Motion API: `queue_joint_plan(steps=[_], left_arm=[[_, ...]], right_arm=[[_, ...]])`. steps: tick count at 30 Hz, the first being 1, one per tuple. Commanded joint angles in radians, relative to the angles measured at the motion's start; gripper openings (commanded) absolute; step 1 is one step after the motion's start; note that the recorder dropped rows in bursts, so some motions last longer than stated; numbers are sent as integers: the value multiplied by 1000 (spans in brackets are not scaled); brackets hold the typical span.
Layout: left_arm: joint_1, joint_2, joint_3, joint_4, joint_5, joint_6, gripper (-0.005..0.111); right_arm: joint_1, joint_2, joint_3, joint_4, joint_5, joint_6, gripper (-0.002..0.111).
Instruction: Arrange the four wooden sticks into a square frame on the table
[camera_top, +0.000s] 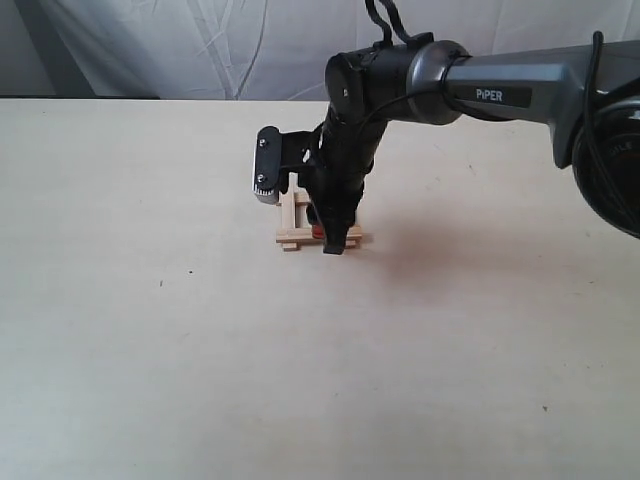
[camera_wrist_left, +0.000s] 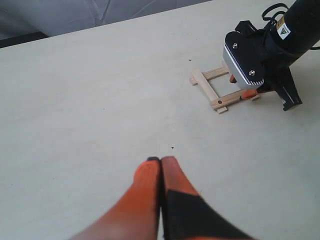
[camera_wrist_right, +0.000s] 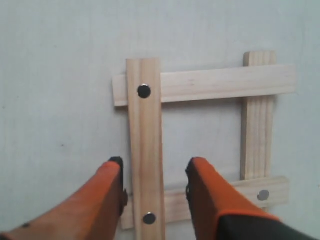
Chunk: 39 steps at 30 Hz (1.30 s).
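Observation:
The four wooden sticks lie on the table (camera_top: 150, 350) as a small square frame (camera_top: 293, 228), its corners overlapping. In the right wrist view, one stick with two dark dots (camera_wrist_right: 145, 125) lies across a far stick (camera_wrist_right: 215, 84) and a near stick (camera_wrist_right: 240, 192). The fourth stick (camera_wrist_right: 257, 135) lies under those two at the other side. My right gripper (camera_wrist_right: 156, 167) is open and straddles the dotted stick, with a gap showing beside one finger. My left gripper (camera_wrist_left: 161, 161) is shut on nothing, above bare table well away from the frame (camera_wrist_left: 212, 90).
The right arm (camera_top: 500, 90) reaches in from the right and hangs over the frame. A white cloth backdrop (camera_top: 200, 45) runs behind the table's far edge. Tiny dark specks (camera_top: 161, 283) mark the tabletop.

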Motion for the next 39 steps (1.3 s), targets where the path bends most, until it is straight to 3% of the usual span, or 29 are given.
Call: queue_joint_plan(steps=[1, 5, 10, 16, 23, 31, 39], left_arm=[[-2, -8, 7, 3, -14, -8, 0], [-2, -8, 7, 3, -14, -8, 0], [-2, -8, 7, 3, -14, -8, 0], [-2, -8, 7, -3, -14, -8, 0], [-2, -8, 7, -28, -9, -8, 0], [-2, -15, 23, -136, 13, -3, 0], [-10, -142, 236, -269, -82, 114, 0]], right_arm=[[-5, -29, -7, -6, 5, 52, 42], [-5, -102, -7, -6, 39, 243, 35], [-5, -173, -7, 11, 151, 402, -1], [-42, -181, -3, 18, 219, 700, 0], [-167, -264, 69, 112, 294, 841, 0], [-326, -581, 420, 103, 111, 944, 0], [-366, -983, 783, 76, -104, 944, 0]])
